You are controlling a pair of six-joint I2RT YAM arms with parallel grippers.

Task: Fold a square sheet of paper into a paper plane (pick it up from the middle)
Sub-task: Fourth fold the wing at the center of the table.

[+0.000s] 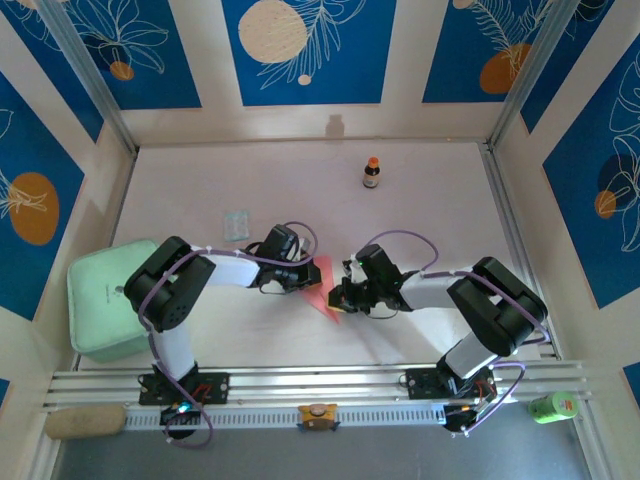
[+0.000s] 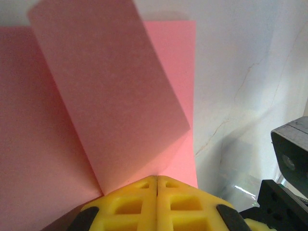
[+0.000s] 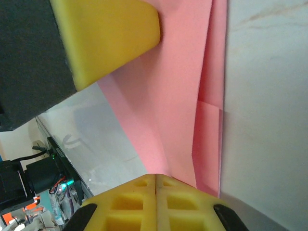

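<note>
The square sheet of paper (image 1: 323,284) lies partly folded on the table between both arms, a salmon-pink wedge pointing toward the near edge. My left gripper (image 1: 305,273) is shut, its yellow fingertips (image 2: 166,185) at a fold of the paper (image 2: 96,110), from which a flap stands up off the sheet. My right gripper (image 1: 340,296) is shut too, with its tips (image 3: 144,185) against the paper's (image 3: 183,91) near end, where a raised crease runs away from them. The left gripper's yellow finger (image 3: 108,36) sits on the paper's far part. The paper is most likely pinched between the left jaws.
A small brown bottle (image 1: 372,173) stands at the back of the table. A pale translucent packet (image 1: 236,224) lies to the left of the left arm's wrist. A mint-green box (image 1: 105,304) sits at the left edge, and a green object (image 1: 552,405) lies beyond the front rail.
</note>
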